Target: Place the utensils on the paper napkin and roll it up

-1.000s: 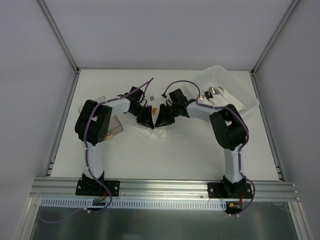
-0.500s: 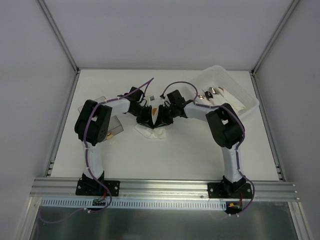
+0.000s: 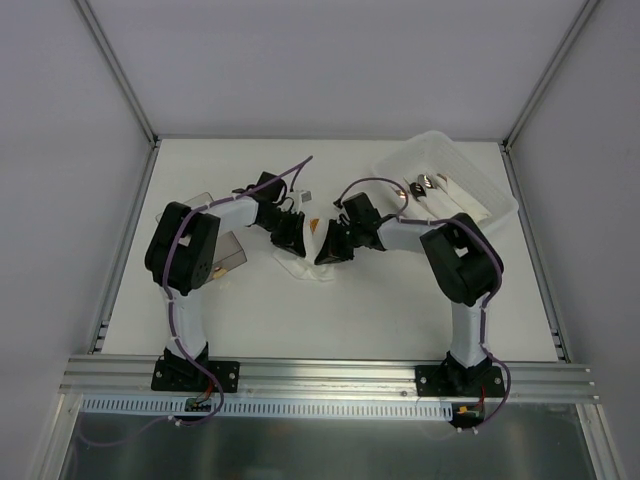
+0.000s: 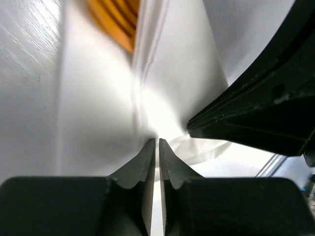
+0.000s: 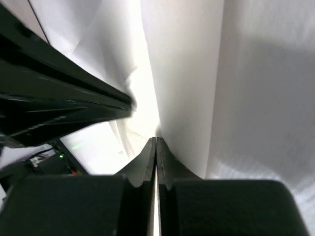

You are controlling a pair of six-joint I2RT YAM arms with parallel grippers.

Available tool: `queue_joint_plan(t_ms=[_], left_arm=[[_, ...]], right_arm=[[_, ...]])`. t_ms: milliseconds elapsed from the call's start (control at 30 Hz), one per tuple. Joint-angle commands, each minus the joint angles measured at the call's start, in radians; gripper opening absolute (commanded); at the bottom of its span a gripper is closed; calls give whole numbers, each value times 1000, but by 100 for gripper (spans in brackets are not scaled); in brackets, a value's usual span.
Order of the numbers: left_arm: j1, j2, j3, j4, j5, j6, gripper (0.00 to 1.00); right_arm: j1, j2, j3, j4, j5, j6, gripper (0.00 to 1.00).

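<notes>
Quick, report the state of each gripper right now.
Left gripper: slightly open, at the thin white paper napkin.
Right gripper: closed, pinching the same napkin.

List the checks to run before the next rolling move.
1. Left end effector gripping the paper napkin: no, slightly open at a fold.
2. Right end effector gripping the paper napkin: ok, shut on paper.
3. Utensils by the fold: ok, orange shows beside the raised paper.
4. All utensils enclosed: cannot tell, only part shows.
5. End effectors apart: cannot tell, very close in the top view.
</notes>
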Motion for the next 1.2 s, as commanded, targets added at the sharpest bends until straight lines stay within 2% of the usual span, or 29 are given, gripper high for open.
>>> queue_joint_plan(t_ms=[0, 133, 400, 667, 900, 967, 1167], left_arm=[[10, -88, 8, -34, -10, 90, 11], [9, -141, 5, -27, 61, 18, 15], [-10, -168, -58, 6, 112, -72, 15], [-37, -87, -78, 7, 44, -124, 14], [-24, 45, 11, -59, -52, -111, 13], [-5, 79, 40, -106, -84, -91, 11], [-2, 106, 74, -175, -132, -36, 7]], right_arm=[[-13, -21, -89, -40, 94, 108, 0], [-18, -24, -118, 19, 106, 233, 0], [-15, 35, -127, 55, 134, 421, 0], [-9, 52, -104, 64, 143, 501, 0], [-24, -28, -106, 49, 145, 428, 0], [-35, -65, -85, 41, 127, 385, 4], [-81, -59, 99, -64, -17, 88, 11]])
